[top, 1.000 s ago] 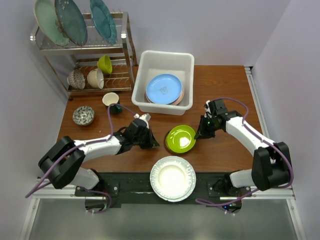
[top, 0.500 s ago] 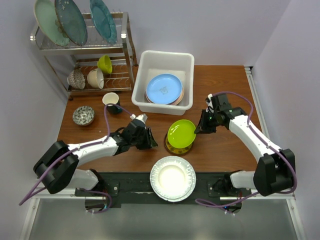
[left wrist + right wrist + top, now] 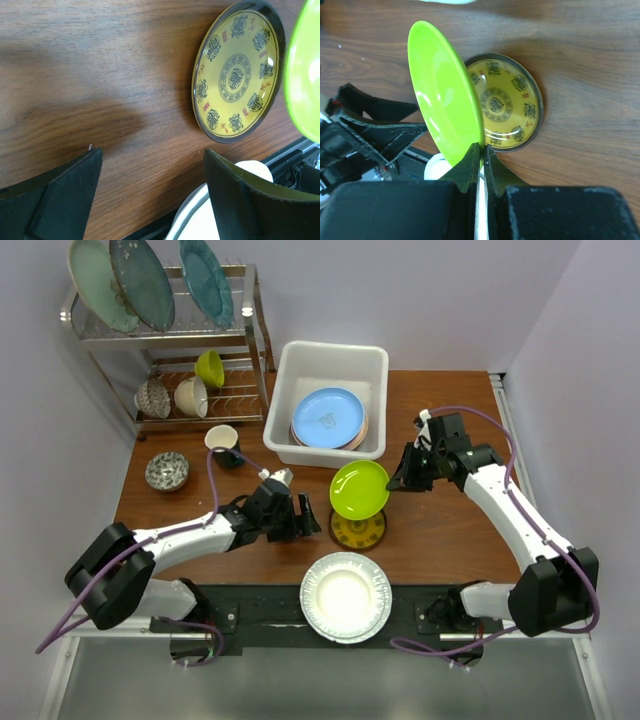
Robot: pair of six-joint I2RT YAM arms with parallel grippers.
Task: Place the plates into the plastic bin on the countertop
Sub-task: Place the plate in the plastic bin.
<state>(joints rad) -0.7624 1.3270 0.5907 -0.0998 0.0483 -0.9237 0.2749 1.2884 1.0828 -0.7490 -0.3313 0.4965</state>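
lime green plate (image 3: 360, 489) | gold plate (image 3: 358, 531), dark medallions | blue plate (image 3: 327, 417)

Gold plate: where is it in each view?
Top external: gold plate centre, just below the lime green plate, partly covered by it.
Left wrist: gold plate upper right.
Right wrist: gold plate centre.
Shared landmark: lime green plate, beside it in every view.

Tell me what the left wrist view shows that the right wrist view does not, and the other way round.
Left wrist only: nearly the whole face of the gold plate, and the empty gap between the open fingers of the left end effector. Right wrist only: the right end effector shut on the rim of the tilted lime green plate. Both: these two plates and the countertop.
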